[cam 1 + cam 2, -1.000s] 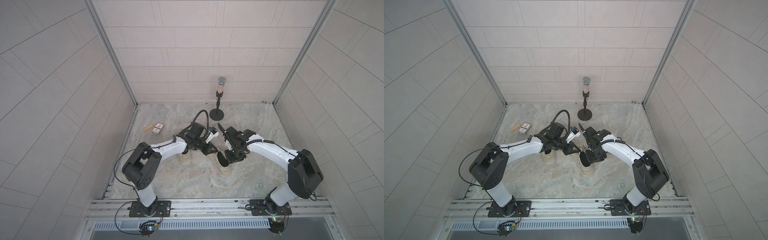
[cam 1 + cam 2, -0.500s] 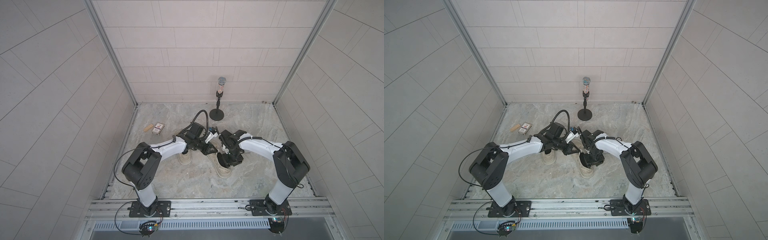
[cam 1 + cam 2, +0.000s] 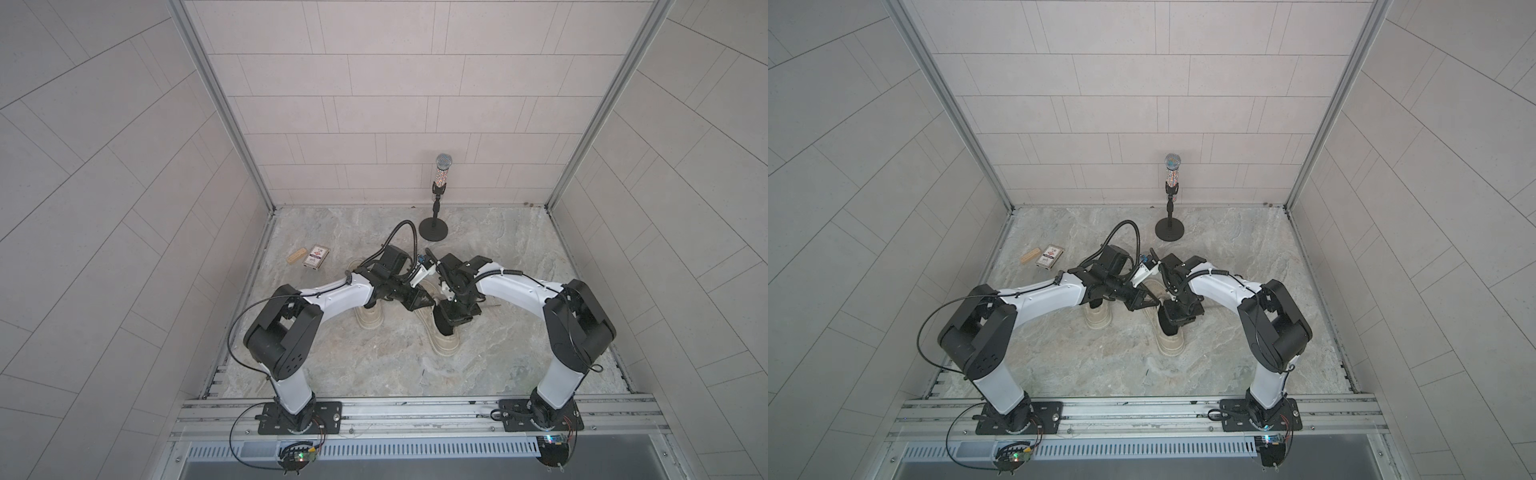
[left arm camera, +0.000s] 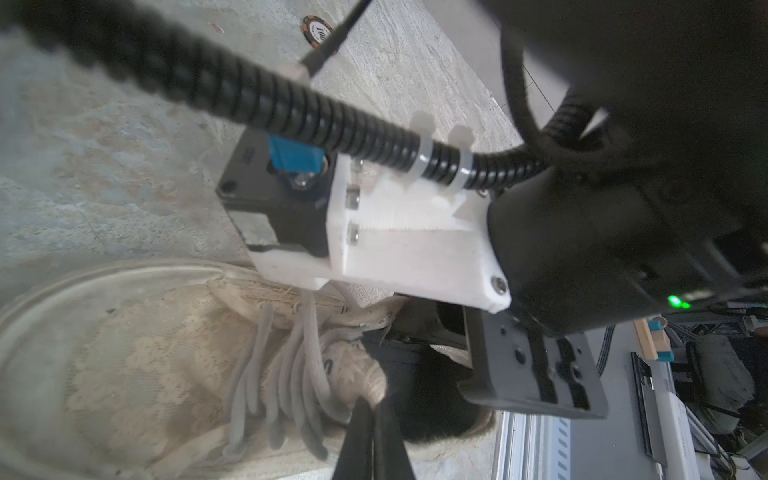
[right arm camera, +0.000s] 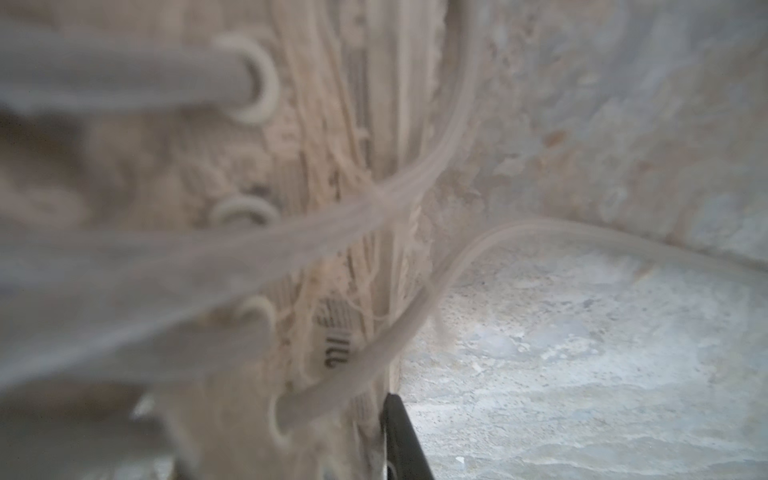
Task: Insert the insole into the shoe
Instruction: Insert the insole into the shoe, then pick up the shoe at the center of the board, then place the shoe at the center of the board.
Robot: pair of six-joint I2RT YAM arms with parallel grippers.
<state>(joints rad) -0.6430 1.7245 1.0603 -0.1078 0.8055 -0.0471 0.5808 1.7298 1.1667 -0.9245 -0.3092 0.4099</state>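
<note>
A beige lace-up shoe [image 3: 446,347] [image 3: 1171,345] lies on the marble floor between both arms. The black insole [image 3: 442,326] [image 4: 428,399] sits in its opening, heel end showing. My left gripper [image 4: 374,405] [image 3: 419,301] is shut on the shoe's tongue tip above the laces. My right gripper [image 3: 455,313] [image 3: 1179,311] is down at the shoe's collar, over the insole. In the right wrist view one finger [image 5: 401,436] lies against the outside of the shoe's side wall [image 5: 324,208]. The other finger is hidden behind the upper.
A second beige shoe [image 3: 369,322] lies under my left forearm. A microphone stand [image 3: 434,232] is at the back. A card box [image 3: 316,257] and a wooden block [image 3: 296,255] are at the back left. A poker chip [image 4: 318,29] lies on the floor.
My right arm has folded in and its gripper has shifted slightly along the shoe's opening, its jaws narrowing. The left arm and the shoe have stayed put.
</note>
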